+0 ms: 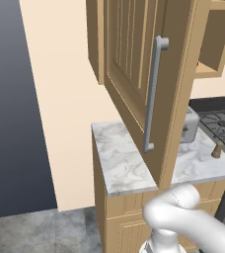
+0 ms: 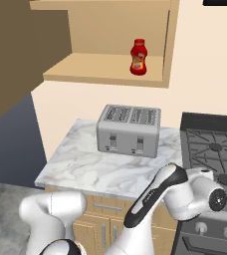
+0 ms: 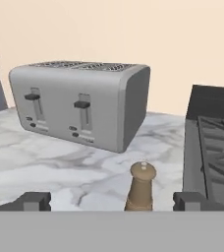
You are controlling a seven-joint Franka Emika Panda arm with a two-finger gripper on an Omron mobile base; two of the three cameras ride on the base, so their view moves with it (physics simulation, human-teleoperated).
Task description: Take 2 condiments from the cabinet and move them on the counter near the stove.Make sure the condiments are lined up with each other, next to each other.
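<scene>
**Already on the marble: shaker set down beside the stove, red bottle on the shelf**

Upright on the counter (image 3: 60, 167), the wooden shaker (image 3: 141, 188) is seen just beside the stove (image 3: 214, 147), at the stove's near left edge, with the grey toaster (image 3: 82, 103) placed farther back from the stove on the same slab. The shaker is framed between the two dark finger tips of the gripper (image 3: 113, 202), which are spread wide apart and are not touching it. From the left base view the shaker (image 1: 217, 149) is shown near the counter's front corner by the stove (image 1: 223, 123). The red bottle (image 2: 138, 57) is found standing on the shelf of the cabinet (image 2: 105, 74), above the toaster (image 2: 129, 129) and well up and to the left of the stove (image 2: 212, 149). The cabinet door (image 1: 139, 74) is swung open, its grey bar handle (image 1: 153, 94) facing outward.
</scene>
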